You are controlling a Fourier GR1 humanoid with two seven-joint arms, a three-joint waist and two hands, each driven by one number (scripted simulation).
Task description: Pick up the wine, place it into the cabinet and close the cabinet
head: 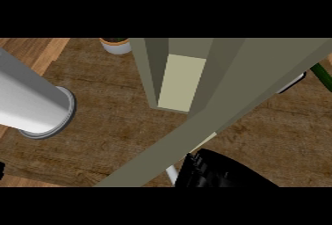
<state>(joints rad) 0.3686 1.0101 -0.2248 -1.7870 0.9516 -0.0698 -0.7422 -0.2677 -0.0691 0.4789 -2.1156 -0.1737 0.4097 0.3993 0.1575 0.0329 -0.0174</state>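
Observation:
The grey-green cabinet (259, 66) fills the upper middle of the head view, with a pale inner panel (182, 81) showing in its opening. Its door (188, 140) runs as a long diagonal slab from upper right to the lower edge. My right hand (217, 172) is at the bottom, with its fingers lying side by side against the door's lower right face, beside a white bar (172, 174). A white cylinder with a round grey base fills the left side. Only a black sliver of the left hand (1, 170) shows at the edge. No wine bottle is visible.
A small pot with a pale rim (117, 45) stands at the top, left of the cabinet. A green stem (322, 75) and a black-and-white object (292, 83) show at the right edge. The wooden counter (117, 132) spreads around the cabinet.

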